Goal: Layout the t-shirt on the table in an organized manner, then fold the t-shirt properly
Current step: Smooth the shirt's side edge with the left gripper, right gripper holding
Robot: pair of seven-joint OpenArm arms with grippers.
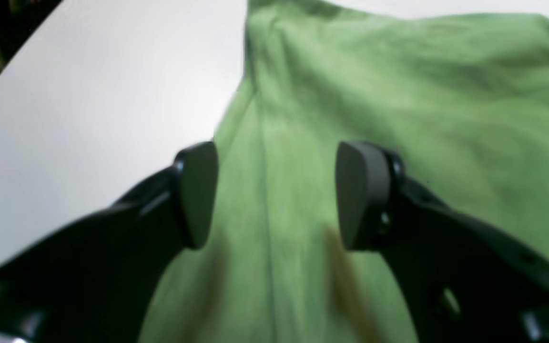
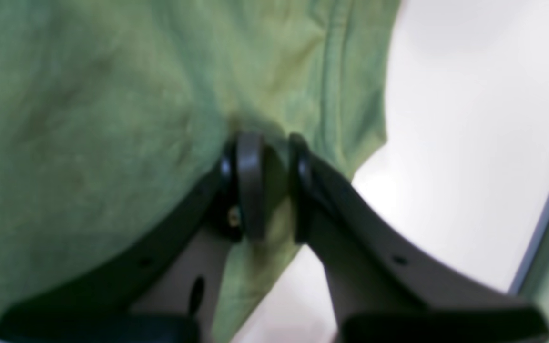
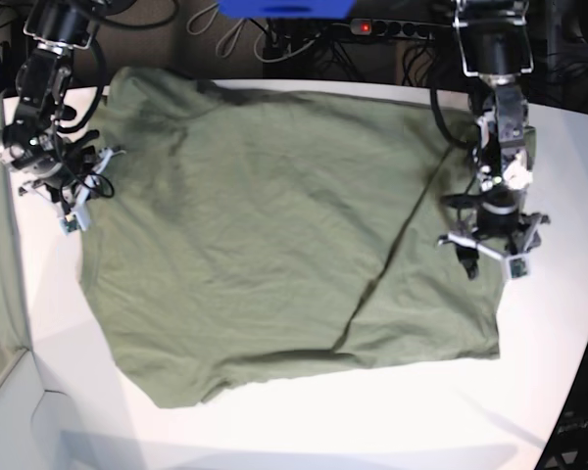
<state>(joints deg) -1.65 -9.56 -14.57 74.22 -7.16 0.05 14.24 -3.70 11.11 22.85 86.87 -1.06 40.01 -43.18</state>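
left gripper released over the shirt's side edge; right gripper nearly shut and empty above the opposite edge.

the t-shirt (image 3: 274, 235) lay spread on the table (image 3: 392, 421), mostly flat, with one diagonal crease running from near the left gripper (image 3: 490, 250) toward the bottom hem. in the left wrist view the left gripper (image 1: 277, 195) stood with jaws wide apart and nothing between them, directly above the shirt's side edge, bare white tabletop just beside one pad. in the right wrist view the right gripper (image 2: 272, 186) was nearly shut and empty above the green fabric at the shirt's other side. the shirt's long axis ran between the two arms, so each arm was nearest its own edge. the cloth was soft, matte, lightly rumpled cotton; the tabletop was smooth and matte.
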